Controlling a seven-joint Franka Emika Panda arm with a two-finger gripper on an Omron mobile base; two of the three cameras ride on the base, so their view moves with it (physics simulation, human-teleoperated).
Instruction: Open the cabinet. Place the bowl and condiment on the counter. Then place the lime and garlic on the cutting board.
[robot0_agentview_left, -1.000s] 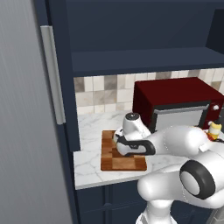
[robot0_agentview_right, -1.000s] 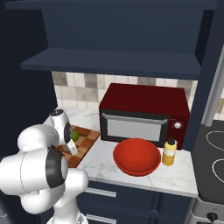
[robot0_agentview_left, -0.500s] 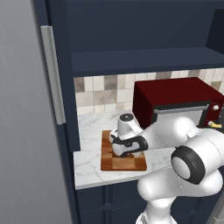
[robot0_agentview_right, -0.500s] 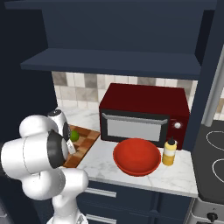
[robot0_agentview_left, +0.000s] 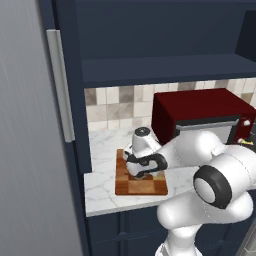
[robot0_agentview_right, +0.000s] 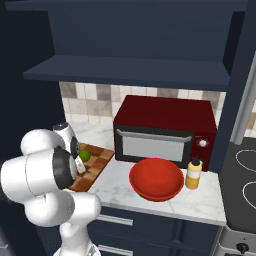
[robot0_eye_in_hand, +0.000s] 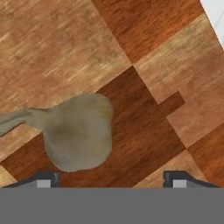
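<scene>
Kitchen scene, rendered. White marble counter (robot0_agentview_right: 197, 200) with grey veining carries a wide, glossy red bowl (robot0_agentview_right: 156, 178) and, just beside it, a small yellow squeeze bottle of condiment (robot0_agentview_right: 193, 173), both in front of a dark red microwave (robot0_agentview_right: 165, 129). Left of them lies the rectangular wooden cutting board (robot0_agentview_left: 141, 186), chequered in light and dark brown blocks with visible grain. Since a second ago the white arm has stayed over this board, holding its two-finger gripper (robot0_eye_in_hand: 109, 178) just above it. Its fingers are spread apart, empty. A small round bright green lime (robot0_agentview_right: 85, 154) sits on the board. The brownish-grey garlic (robot0_eye_in_hand: 78, 131), a matte lump with a tapering stalk, rests on the board too, so placement appears complete.
</scene>
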